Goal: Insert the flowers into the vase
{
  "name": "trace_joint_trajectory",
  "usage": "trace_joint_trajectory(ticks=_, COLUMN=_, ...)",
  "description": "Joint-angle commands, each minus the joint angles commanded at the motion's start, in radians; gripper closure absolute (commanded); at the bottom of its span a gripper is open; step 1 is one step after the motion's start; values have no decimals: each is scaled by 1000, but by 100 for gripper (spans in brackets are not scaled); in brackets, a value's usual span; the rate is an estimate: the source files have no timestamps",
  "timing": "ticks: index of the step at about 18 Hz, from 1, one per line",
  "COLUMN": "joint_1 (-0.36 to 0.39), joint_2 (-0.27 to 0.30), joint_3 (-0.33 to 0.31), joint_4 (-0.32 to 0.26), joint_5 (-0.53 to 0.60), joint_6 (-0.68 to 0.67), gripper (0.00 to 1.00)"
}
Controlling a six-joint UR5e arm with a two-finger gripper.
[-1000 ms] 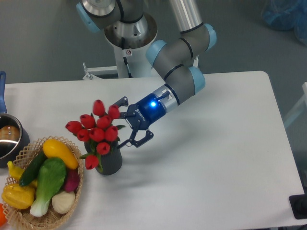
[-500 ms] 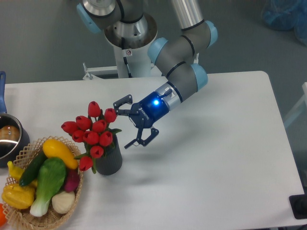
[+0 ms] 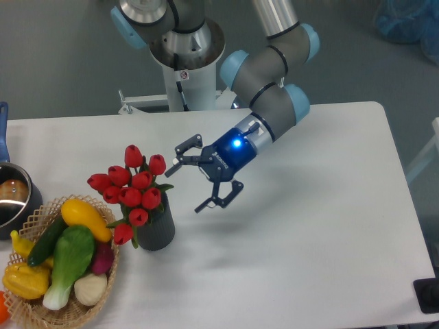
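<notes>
The red tulip flowers [image 3: 132, 189] stand in the dark ribbed vase [image 3: 157, 232] at the table's front left, their heads leaning left over the basket's edge. My gripper [image 3: 190, 185] hangs to the right of the bunch, a short gap away. Its jaws are spread open and nothing is between them. The upper finger [image 3: 184, 149] points toward the top tulips, and the lower finger [image 3: 214, 202] is level with the vase's mouth. A blue light glows on the wrist.
A wicker basket [image 3: 103, 284] of toy vegetables sits just to the vase's left. A metal pot [image 3: 12, 199] with a blue handle is at the left edge. The robot's base [image 3: 185, 62] stands behind the table.
The gripper drew back to the right. The bunch settled lower into the vase and tipped slightly left.
</notes>
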Motion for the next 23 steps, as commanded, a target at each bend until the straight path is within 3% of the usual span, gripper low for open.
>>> trace_joint_trajectory(ticks=7, joint_1=61, joint_2=115, joint_3=83, joint_4=-2, joint_5=338, joint_6=-8, gripper=0)
trace_joint_trajectory(ticks=10, joint_1=63, joint_2=130, joint_3=127, joint_4=-2, joint_5=498, joint_6=-9, gripper=0)
trace_joint_trajectory(ticks=15, joint_1=115, joint_2=111, joint_3=189, joint_4=5, joint_5=746, joint_6=0, gripper=0)
trace_joint_trajectory(ticks=19, joint_1=138, joint_2=45, joint_3=261, joint_4=5, joint_5=973, joint_6=2, gripper=0)
trace_joint_trajectory(ticks=23, joint_1=198, joint_2=0, joint_3=285, joint_4=2, joint_5=994, joint_6=40, gripper=0)
